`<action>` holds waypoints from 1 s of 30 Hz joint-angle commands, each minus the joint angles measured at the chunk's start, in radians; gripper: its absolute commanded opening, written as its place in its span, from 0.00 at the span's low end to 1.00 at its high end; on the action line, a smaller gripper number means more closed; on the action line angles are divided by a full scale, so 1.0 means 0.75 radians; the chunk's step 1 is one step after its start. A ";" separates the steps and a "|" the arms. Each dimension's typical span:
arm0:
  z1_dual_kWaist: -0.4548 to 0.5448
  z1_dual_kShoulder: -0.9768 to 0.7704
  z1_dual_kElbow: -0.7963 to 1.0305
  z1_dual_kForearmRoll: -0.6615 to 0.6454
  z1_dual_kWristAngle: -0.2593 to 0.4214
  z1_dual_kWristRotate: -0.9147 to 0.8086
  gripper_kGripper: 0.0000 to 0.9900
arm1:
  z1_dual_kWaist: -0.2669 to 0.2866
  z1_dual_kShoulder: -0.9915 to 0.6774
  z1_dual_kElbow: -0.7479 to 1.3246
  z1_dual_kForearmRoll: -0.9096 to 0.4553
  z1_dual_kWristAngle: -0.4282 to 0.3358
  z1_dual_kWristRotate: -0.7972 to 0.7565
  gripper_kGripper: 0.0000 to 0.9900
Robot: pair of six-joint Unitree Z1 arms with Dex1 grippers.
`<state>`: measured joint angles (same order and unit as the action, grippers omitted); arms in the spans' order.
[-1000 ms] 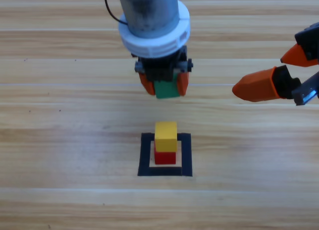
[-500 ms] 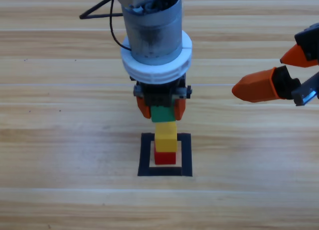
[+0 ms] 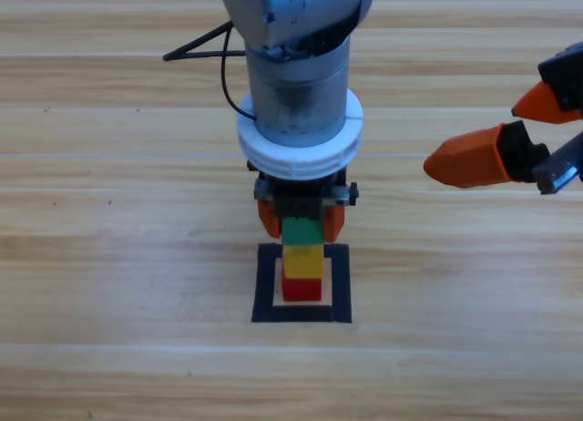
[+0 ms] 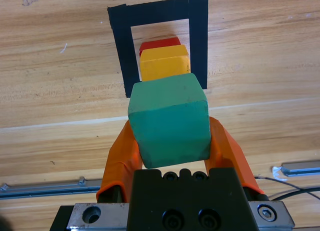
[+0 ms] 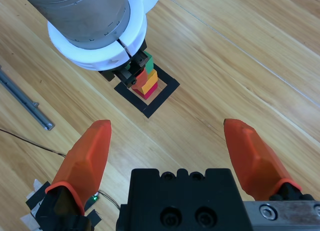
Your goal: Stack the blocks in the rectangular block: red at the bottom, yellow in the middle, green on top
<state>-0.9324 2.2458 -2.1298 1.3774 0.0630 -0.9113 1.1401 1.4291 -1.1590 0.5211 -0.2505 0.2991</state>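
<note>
Both jaws of the left claw (image 3: pixel 301 222) clench green (image 3: pixel 301 232) above yellow (image 3: pixel 302 261).

Overhead table view, two wrist views, all sharing tape rectangle (image 3: pixel 301 283)

R gripper (image 5: pixel 175 151) hangs well apart from the tape rectangle (image 5: pixel 148 90), jaws spread wide, nothing btwn them. Inside the rectangle: red cube (image 5: pixel 151 88) at bottom, yellow cube (image 5: pixel 147 79) on it, green cube (image 5: pixel 145 62) not yet on top. L gripper (image 5: pixel 131 71) comes down over the rectangle w/ the green cube at its jaws. Metal rail (image 5: pixel 25 102) lies on the wooden table (image 5: pixel 240 56), well off from the rectangle.
</note>
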 commanded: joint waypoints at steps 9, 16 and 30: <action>-0.027 0.108 0.015 -0.008 0.014 -0.018 0.00 | 0.045 0.103 -0.019 0.011 0.023 0.014 1.00; -0.025 0.117 0.009 -0.010 0.024 -0.018 0.00 | 0.045 0.101 -0.011 0.011 0.015 0.014 1.00; -0.023 0.119 -0.009 -0.010 0.041 -0.016 0.03 | 0.045 0.044 0.001 0.013 0.015 0.016 1.00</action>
<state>-0.9324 2.2893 -2.1332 1.3766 0.0782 -0.9147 1.1402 1.4748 -1.1592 0.5211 -0.2486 0.3003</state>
